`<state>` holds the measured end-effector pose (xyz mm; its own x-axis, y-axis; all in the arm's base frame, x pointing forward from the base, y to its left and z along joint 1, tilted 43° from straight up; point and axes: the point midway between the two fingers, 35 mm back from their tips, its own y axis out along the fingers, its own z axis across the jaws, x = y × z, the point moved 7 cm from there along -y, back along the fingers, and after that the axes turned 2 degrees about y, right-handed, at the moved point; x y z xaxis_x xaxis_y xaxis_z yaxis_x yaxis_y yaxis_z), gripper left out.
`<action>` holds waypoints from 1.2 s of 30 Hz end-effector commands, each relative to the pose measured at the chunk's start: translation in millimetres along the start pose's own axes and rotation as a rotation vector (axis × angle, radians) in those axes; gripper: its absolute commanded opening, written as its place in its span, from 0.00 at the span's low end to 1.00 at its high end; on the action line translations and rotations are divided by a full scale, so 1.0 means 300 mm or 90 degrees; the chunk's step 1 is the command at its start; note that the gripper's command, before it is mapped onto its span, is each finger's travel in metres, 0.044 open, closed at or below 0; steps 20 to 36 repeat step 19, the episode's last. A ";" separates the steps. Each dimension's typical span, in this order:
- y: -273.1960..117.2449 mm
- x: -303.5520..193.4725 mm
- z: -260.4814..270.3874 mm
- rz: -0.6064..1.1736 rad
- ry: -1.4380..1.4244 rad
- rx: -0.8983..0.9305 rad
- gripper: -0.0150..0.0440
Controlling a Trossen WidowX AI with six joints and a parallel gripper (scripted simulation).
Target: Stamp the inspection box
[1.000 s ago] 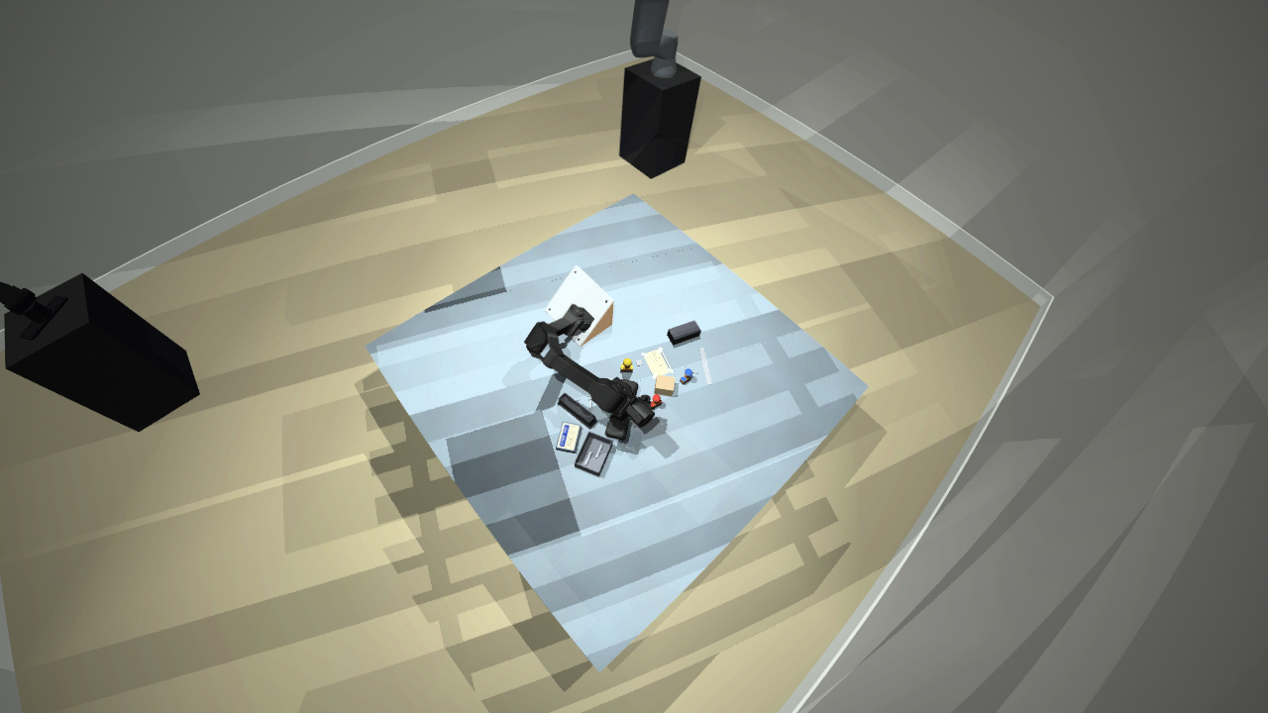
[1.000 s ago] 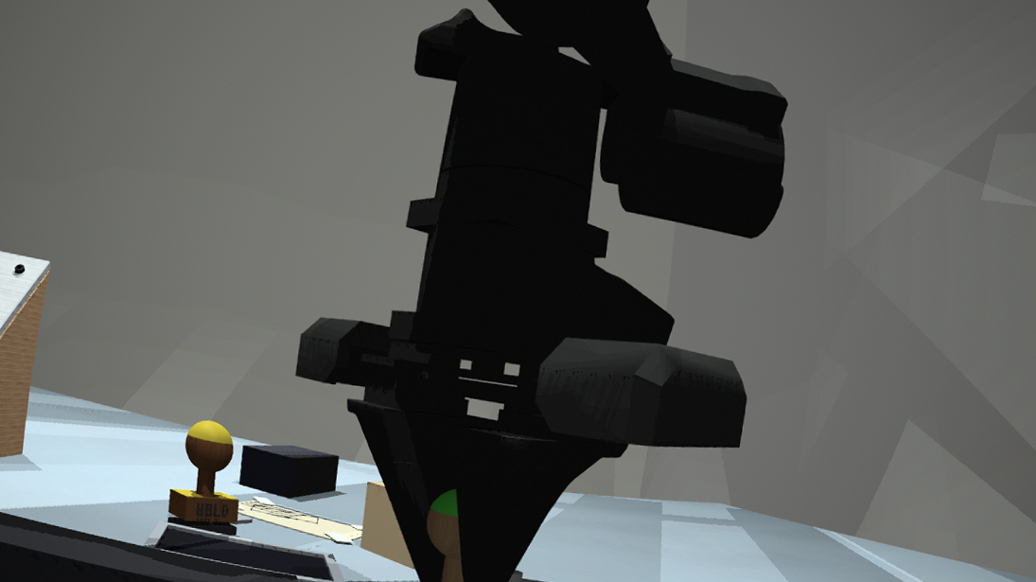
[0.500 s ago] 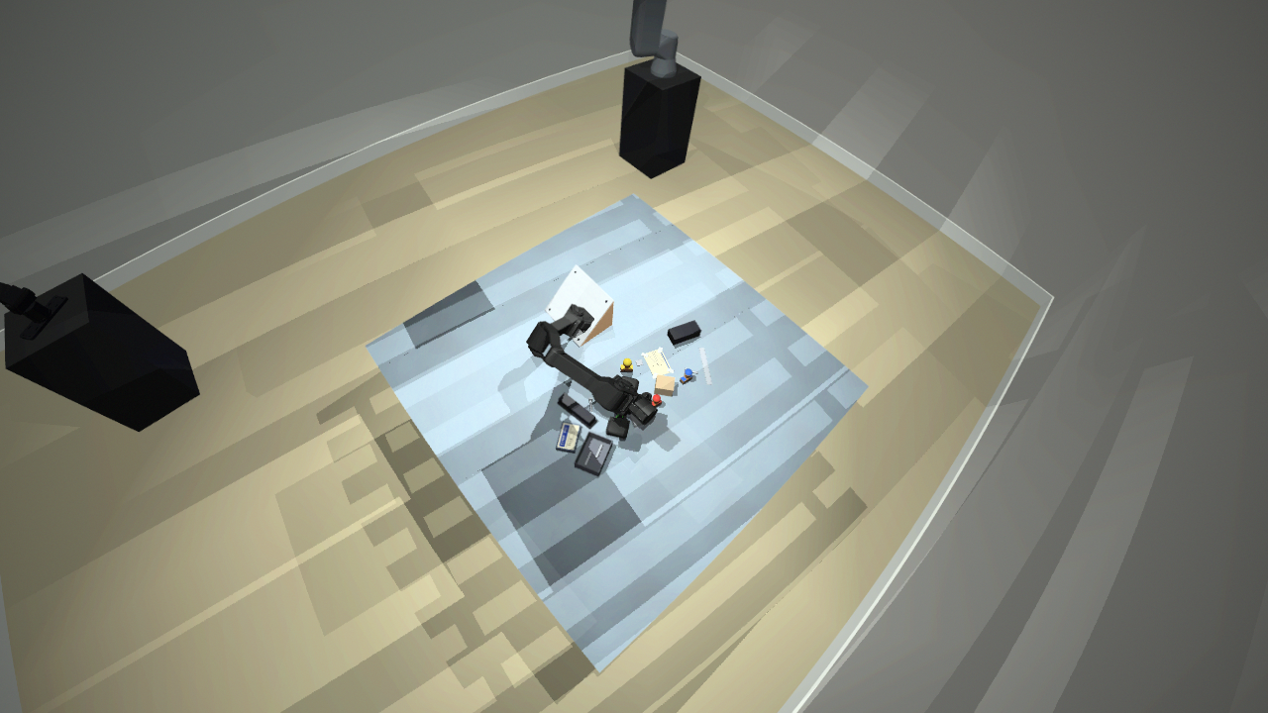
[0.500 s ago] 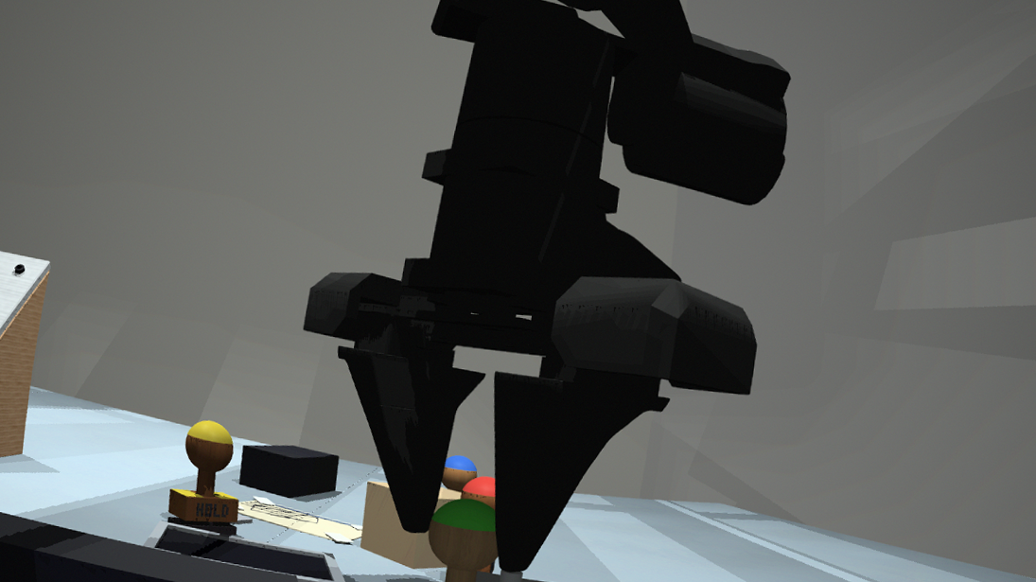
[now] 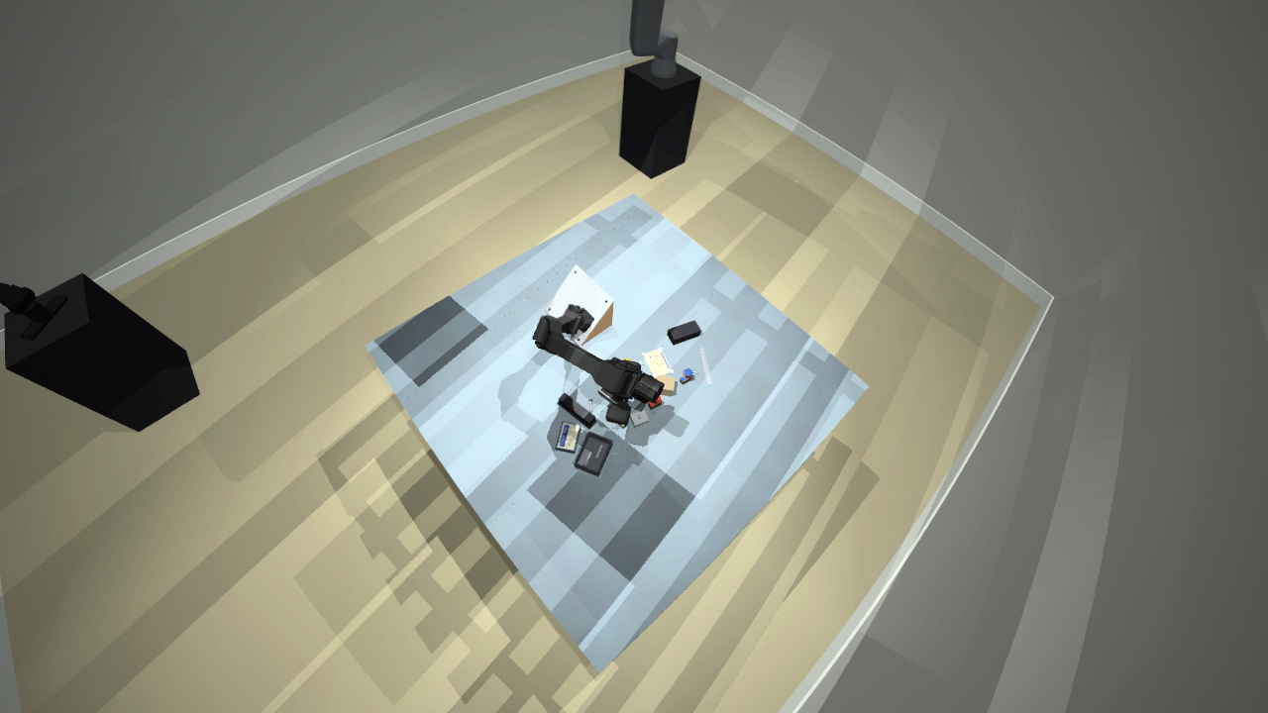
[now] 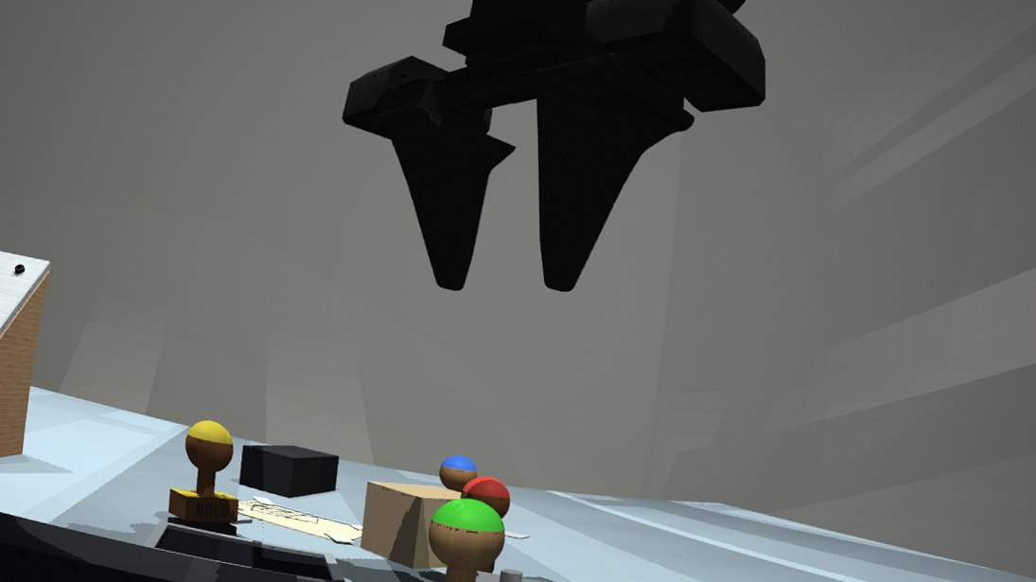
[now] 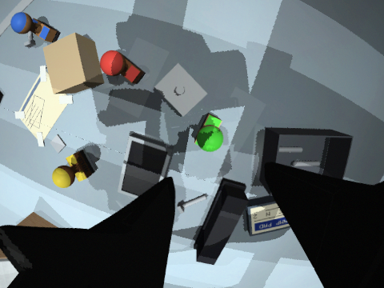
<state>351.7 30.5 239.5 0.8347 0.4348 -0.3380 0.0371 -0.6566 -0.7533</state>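
Note:
The PASS stamp (image 6: 466, 530) (image 7: 210, 138), with a green-topped knob, stands upright on the bench. My gripper (image 6: 505, 288) (image 7: 219, 178) is open and empty, well above the stamp, its fingers clear of the knob. The dark ink pad (image 6: 249, 557) (image 7: 146, 164) lies open in a grey-rimmed tray beside the stamp. The cream card (image 5: 657, 361) (image 6: 296, 516) (image 7: 50, 106) lies flat with white tabs at its edges. Thin dark lines show on it; I cannot read a clean print. Its corner is partly hidden by a cardboard box in the wrist view.
The cardboard box (image 6: 398, 524) (image 7: 72, 64) stands between the card and the red stamp (image 7: 113, 63). The yellow HOLD stamp (image 6: 208, 447) (image 7: 63, 178), blue stamp (image 7: 21, 22), grey knobbed plate (image 7: 180, 104), long black block (image 7: 222, 220) and labelled tin (image 7: 268, 227) stand around.

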 end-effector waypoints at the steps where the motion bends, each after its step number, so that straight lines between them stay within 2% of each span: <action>1: 0.003 0.002 0.001 0.004 0.004 0.004 0.70; 36: 0.002 0.002 0.000 0.003 0.000 0.001 0.70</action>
